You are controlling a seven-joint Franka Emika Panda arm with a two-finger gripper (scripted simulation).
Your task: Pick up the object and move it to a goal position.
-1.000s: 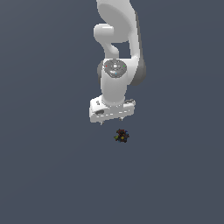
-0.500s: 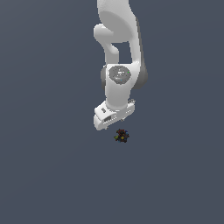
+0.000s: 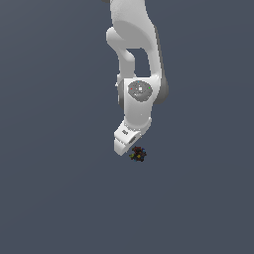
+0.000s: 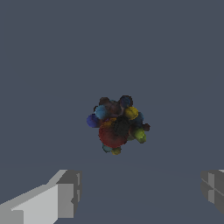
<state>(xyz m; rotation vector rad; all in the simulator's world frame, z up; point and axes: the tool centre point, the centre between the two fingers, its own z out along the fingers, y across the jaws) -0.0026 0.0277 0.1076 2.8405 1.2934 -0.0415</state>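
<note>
The object (image 3: 138, 154) is a small dark lumpy clump speckled with red, yellow, blue and green, lying on the grey floor. In the wrist view the object (image 4: 117, 124) fills the middle of the picture, with red and blue lumps plain to see. My gripper (image 3: 130, 148) hangs just above and slightly to the exterior view's left of it, at the end of the white arm. In the wrist view my gripper (image 4: 142, 190) stands open, its two grey fingertips (image 4: 70, 188) wide apart, and the clump lies beyond them, not between them.
A plain dark grey surface (image 3: 59, 198) spreads all around. The white arm (image 3: 136, 54) reaches down from the exterior view's top. Nothing else shows.
The arm has swung its hand down and towards the clump, so the gripper now sits close over it. The object has not moved.
</note>
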